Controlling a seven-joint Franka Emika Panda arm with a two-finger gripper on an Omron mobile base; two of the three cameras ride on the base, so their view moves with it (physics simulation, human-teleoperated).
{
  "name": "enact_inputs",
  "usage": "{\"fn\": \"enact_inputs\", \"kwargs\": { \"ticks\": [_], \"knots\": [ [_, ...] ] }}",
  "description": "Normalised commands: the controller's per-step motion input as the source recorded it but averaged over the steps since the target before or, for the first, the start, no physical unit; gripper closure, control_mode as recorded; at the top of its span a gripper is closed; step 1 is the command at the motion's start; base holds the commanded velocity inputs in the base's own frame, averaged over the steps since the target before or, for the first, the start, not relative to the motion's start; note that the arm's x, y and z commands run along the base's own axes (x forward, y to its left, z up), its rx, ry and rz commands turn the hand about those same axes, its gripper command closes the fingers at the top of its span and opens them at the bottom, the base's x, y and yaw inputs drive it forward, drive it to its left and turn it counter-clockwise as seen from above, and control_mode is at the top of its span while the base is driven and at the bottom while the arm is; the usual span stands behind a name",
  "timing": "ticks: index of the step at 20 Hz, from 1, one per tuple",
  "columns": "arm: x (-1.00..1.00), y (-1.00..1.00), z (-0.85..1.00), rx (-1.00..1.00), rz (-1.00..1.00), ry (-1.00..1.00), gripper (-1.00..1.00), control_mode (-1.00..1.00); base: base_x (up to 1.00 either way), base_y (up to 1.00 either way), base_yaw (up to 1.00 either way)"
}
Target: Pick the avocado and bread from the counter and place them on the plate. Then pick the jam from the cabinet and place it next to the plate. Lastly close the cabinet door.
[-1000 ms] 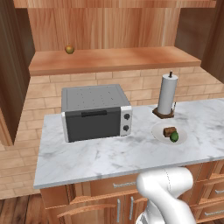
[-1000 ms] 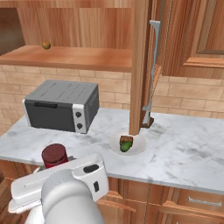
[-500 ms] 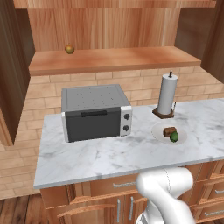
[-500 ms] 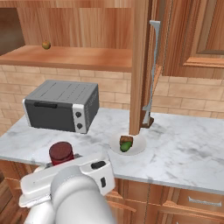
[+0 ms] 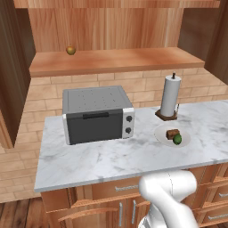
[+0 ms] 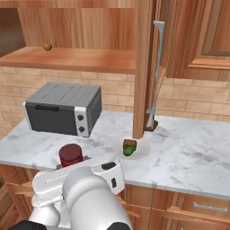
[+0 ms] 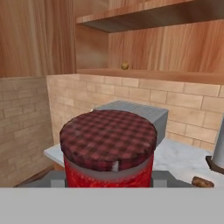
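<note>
While its checked lid bears no readable label, the jam (image 7: pixel 108 151) sits clamped between the fingers (image 7: pixel 159 178).

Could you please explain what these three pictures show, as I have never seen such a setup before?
It is a rendered kitchen with a white robot arm on a driving base. Two cameras ride behind the arm, left and right; the third sits on its hand. On the counter stand a toaster oven, a paper towel roll and a plate bearing the bread and avocado. A round fruit sits on the cabinet shelf. The jaws are shut on the red jam.
</note>
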Motion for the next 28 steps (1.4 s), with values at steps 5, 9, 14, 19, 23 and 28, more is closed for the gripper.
{"fn": "enact_inputs", "kwargs": {
  "ticks": [5,9,14,19,23,28],
  "knots": [
    [0.18,-0.05,-0.11,0.00,0.00,0.00,1.00,-1.00,0.00,0.00,0.00],
    [0.19,-0.08,-0.14,0.00,0.00,0.00,1.00,-1.00,0.00,0.00,0.00],
    [0.22,-0.11,-0.16,0.00,0.00,0.00,1.00,-1.00,0.00,0.00,0.00],
    [0.26,-0.12,-0.17,0.00,0.00,0.01,1.00,-1.00,0.00,0.00,0.00],
    [0.27,-0.12,-0.19,0.00,0.00,0.02,1.00,-1.00,0.00,0.00,0.00],
    [0.23,-0.13,-0.21,0.00,0.00,0.01,1.00,-1.00,0.00,0.00,0.00]
  ]
}}
